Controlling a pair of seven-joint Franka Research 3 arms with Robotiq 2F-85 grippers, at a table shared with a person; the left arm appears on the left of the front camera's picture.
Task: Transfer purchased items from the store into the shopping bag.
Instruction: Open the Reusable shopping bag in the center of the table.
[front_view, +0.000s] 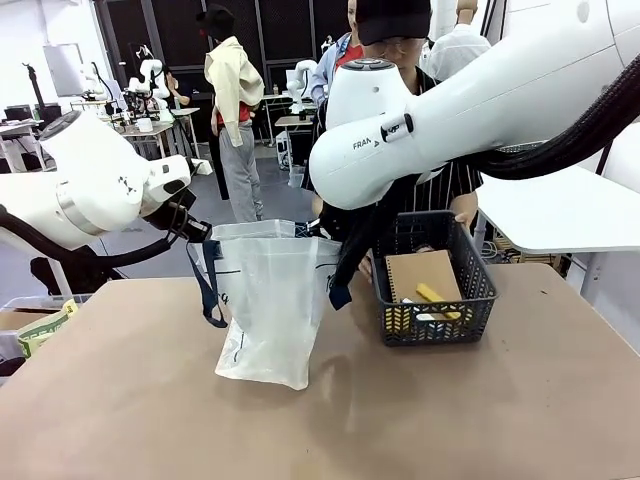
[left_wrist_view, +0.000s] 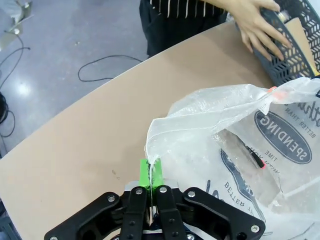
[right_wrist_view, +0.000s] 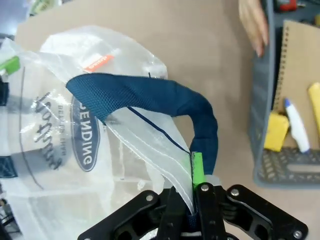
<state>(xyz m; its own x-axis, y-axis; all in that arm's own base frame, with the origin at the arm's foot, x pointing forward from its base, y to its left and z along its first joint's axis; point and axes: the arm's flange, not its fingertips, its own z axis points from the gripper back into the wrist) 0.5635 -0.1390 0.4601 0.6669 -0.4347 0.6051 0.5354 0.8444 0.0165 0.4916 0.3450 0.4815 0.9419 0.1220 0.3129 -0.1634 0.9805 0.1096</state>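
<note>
The translucent white shopping bag stands on the table with its mouth held apart between my two grippers. My left gripper is shut on the bag's thin left rim. My right gripper is shut on the opposite rim, beside the navy strap handle. A small red and black item lies inside the bag. The store, a dark grey lattice basket, sits just right of the bag and holds a yellow item, a white and blue tube and a brown notebook.
A person stands at the far side with a hand resting on the basket's rim. The brown tabletop has free room in front of the bag and basket. My right arm's big white elbow hangs over the bag and basket.
</note>
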